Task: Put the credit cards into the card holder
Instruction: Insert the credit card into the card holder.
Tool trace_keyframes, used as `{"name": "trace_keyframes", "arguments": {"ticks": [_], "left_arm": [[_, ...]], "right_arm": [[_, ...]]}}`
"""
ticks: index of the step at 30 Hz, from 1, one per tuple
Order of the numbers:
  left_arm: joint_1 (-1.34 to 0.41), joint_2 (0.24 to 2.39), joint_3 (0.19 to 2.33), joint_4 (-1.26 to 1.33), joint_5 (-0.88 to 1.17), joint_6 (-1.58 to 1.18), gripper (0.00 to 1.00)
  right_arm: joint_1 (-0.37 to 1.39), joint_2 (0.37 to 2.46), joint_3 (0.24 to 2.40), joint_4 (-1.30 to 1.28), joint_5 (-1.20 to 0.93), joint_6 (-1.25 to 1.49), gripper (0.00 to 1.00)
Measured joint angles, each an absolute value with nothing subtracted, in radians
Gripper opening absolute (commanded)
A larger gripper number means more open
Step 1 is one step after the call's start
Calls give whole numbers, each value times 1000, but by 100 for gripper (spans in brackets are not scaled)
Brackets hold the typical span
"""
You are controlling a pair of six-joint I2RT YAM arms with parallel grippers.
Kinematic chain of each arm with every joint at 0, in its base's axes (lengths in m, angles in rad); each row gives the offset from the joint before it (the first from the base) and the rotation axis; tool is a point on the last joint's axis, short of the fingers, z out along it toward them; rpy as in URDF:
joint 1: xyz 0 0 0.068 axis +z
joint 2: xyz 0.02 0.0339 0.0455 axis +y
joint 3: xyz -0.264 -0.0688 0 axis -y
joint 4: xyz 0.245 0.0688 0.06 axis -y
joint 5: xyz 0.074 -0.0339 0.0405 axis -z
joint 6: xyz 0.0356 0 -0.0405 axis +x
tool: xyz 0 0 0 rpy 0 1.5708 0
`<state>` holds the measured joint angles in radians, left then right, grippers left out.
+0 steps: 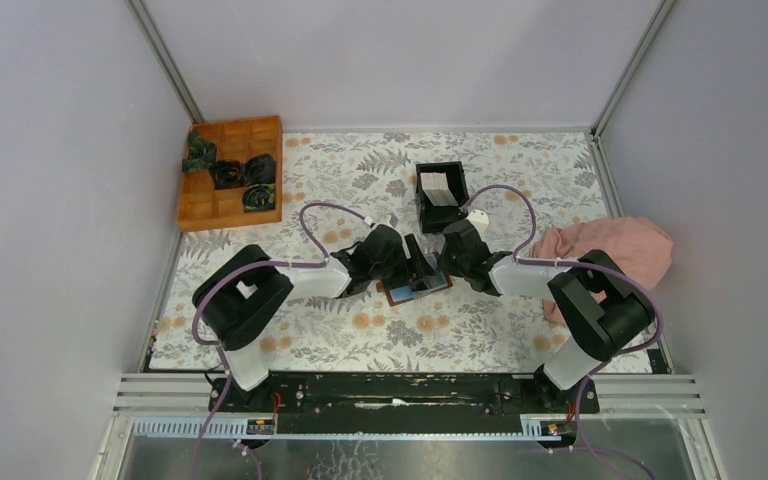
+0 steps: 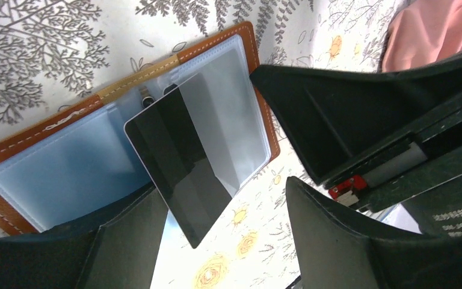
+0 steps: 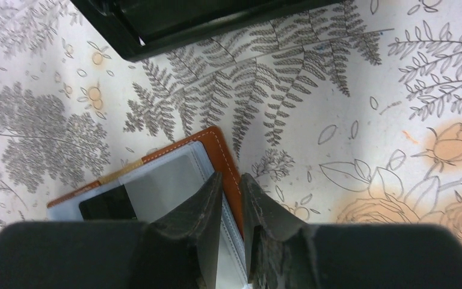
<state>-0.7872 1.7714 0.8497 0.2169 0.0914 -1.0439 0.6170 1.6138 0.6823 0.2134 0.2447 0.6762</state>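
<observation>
Card holder (image 2: 66,168) lying open at mid-table, a credit card (image 2: 177,174) standing tilted over it.
The left gripper (image 2: 222,186), jaws spread wide, straddles the credit card, whose far end sits at the card holder's fold; contact with either finger cannot be told. The card holder rests clear sleeves up on the floral table cover (image 3: 337,90). The right gripper (image 3: 231,180), jaws nearly together, pinches its brown outer edge.

Soft, even overhead light; sharp overview, softer close-ups.
The top view is bright, with only faint shadows beneath the arms. In the left wrist view, the clear sleeves of the card holder (image 2: 90,159) show a pale sheen toward 9 o'clock. In the right wrist view, the right gripper (image 3: 231,180) blurs at 6 o'clock.
</observation>
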Motion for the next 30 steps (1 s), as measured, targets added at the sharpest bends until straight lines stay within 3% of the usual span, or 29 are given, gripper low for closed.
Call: {"name": "trace_keyframes", "arguments": {"ticks": [23, 30], "left_arm": [[-790, 1714, 845, 83, 45, -992, 79], [-790, 1715, 852, 70, 44, -991, 79]], "right_arm": [[618, 1640, 700, 230, 244, 688, 26], [625, 1617, 692, 213, 240, 668, 41]]}}
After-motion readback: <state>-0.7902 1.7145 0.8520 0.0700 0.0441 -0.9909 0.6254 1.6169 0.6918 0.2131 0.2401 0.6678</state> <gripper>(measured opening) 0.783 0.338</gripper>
